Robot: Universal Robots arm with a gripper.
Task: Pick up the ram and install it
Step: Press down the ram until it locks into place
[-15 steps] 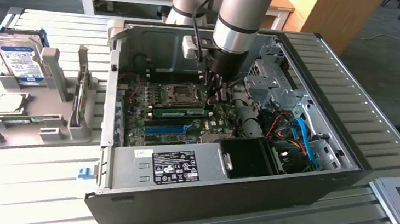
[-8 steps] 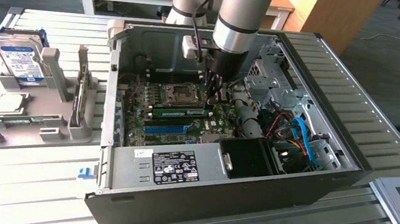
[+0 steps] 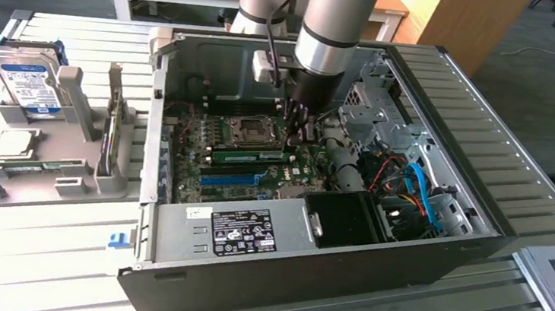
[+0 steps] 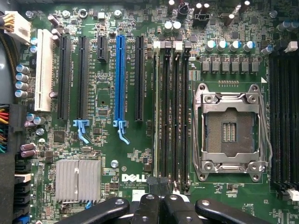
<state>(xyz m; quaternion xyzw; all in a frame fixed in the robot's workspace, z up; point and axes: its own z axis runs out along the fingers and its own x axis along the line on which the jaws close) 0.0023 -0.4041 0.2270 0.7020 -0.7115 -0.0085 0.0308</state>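
Ram [image 3: 251,155] lies already in a slot on the motherboard [image 4: 107,140], just beside the empty processor socket [image 4: 231,130], so the installing looks nearly done; whether it is fully seated I cannot tell. Gripper [image 3: 301,123] is closed and holds nothing, standing just beside the ram stick. Arm [image 3: 333,23] reaches steeply down into the open computer case [image 3: 432,247] on the counter [image 3: 44,255]
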